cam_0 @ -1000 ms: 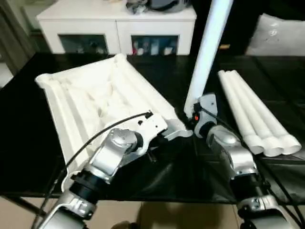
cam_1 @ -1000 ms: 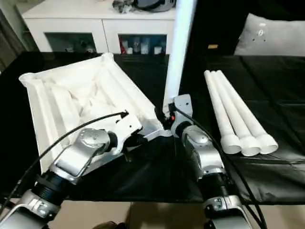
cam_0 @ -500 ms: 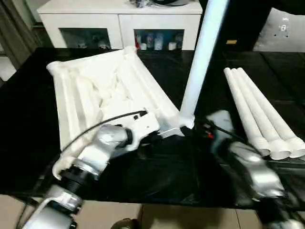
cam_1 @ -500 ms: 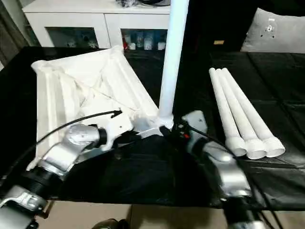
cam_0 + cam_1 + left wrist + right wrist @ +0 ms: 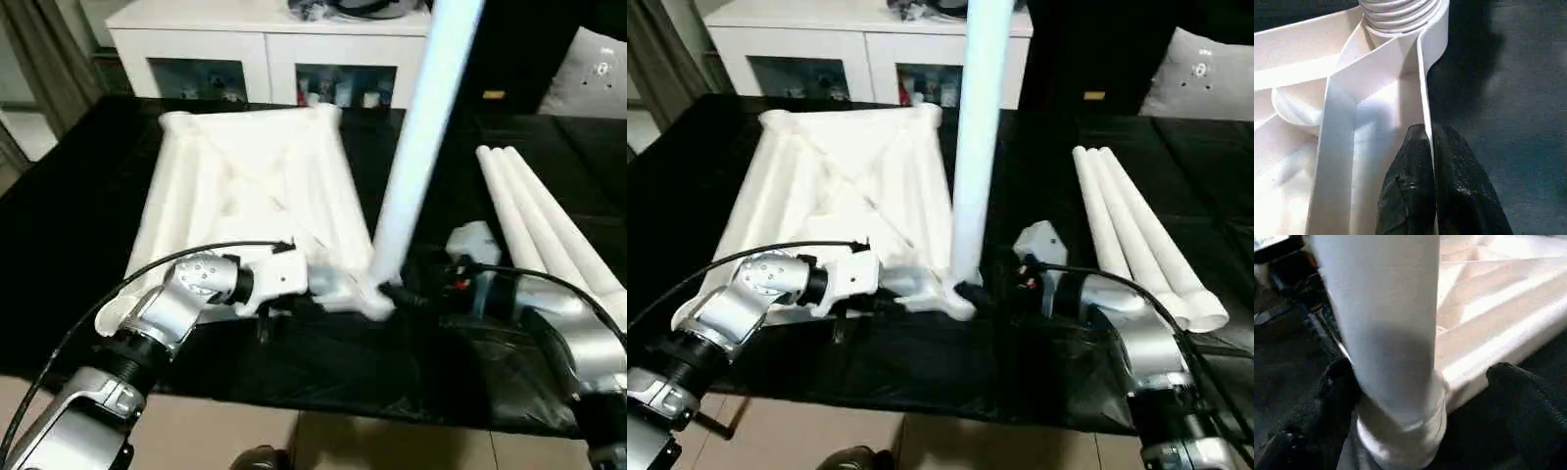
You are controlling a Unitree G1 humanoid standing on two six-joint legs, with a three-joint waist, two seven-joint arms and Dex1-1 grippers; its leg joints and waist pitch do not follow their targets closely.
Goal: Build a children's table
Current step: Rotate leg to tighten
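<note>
Left gripper [image 5: 1432, 161]: clamped on tabletop [image 5: 255, 186] rim.
Right gripper [image 5: 1415, 396]: jaws wide, straddling upright leg [image 5: 416, 147].
Spare legs [image 5: 534, 220]: far right.

I can't read any text, label, brand or number anywhere from my station. The grey cushion [image 5: 600, 78] at about two o'clock carries a small pale mark, but it's too blurred for me to make out as letters.
</note>
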